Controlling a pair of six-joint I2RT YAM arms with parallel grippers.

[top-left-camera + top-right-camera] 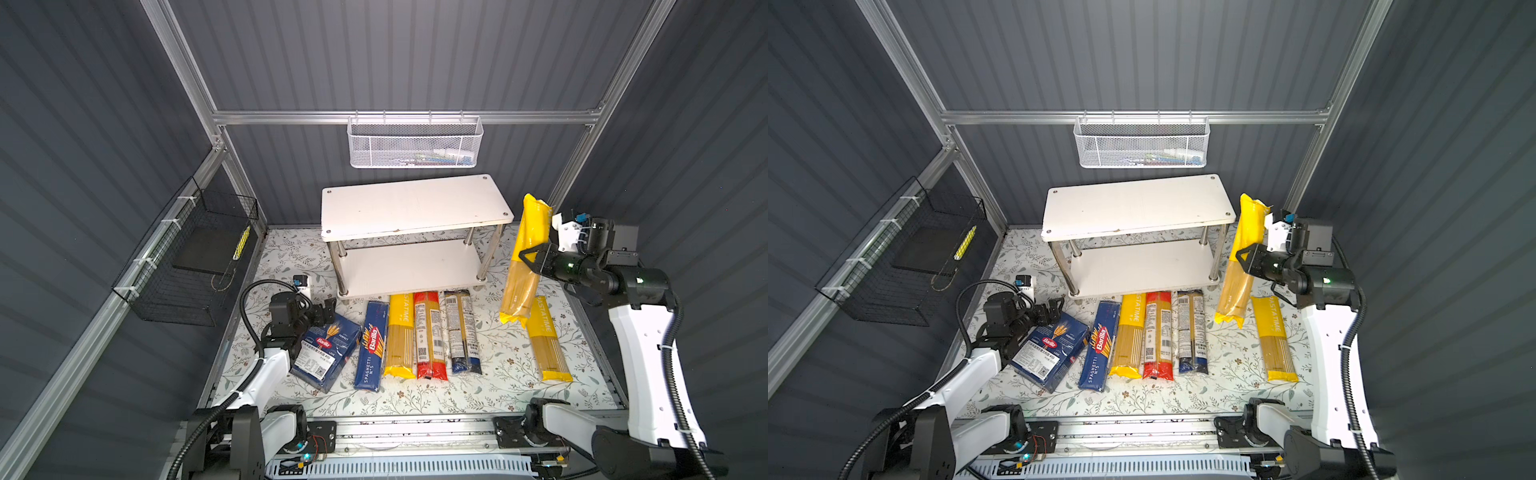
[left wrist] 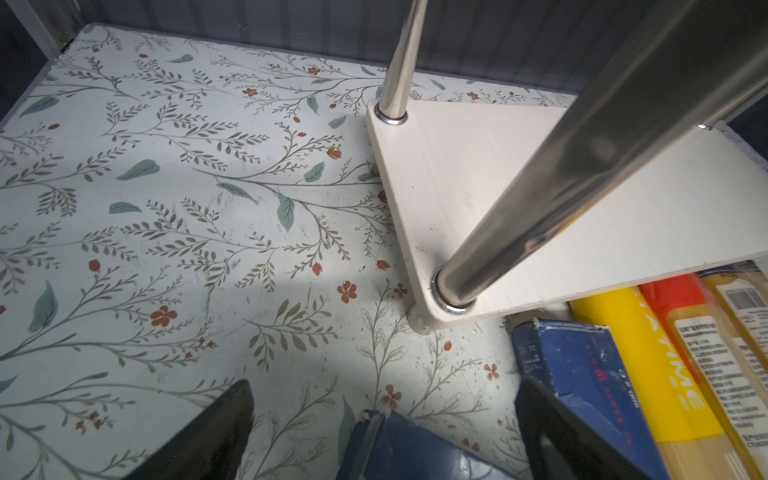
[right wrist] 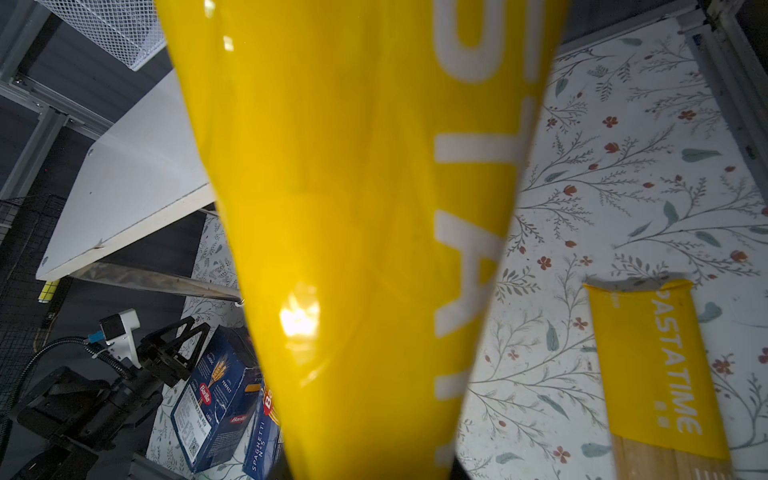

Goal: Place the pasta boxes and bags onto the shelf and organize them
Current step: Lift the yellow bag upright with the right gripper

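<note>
Right wrist view is filled by the yellow PASTATIME bag [image 3: 353, 249], which the right gripper [image 1: 527, 258] clamps at mid-length and holds almost upright, just right of the shelf [image 1: 415, 208]. In both top views the left gripper [image 1: 326, 311] hangs with jaws spread over the far end of the wide Barilla box [image 1: 328, 353]; the narrow box [image 1: 371, 345] and a row of three bags [image 1: 430, 332] lie on the floral mat [image 1: 478, 395] in front of the shelf

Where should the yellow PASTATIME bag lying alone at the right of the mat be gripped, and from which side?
Across its narrow width near mid-length, coming straight down from above. The lone yellow bag lies flat on the floral mat with both long sides clear there, so jaws should fit either side; a middle grip likely keeps the long, slim bag balanced.
</note>
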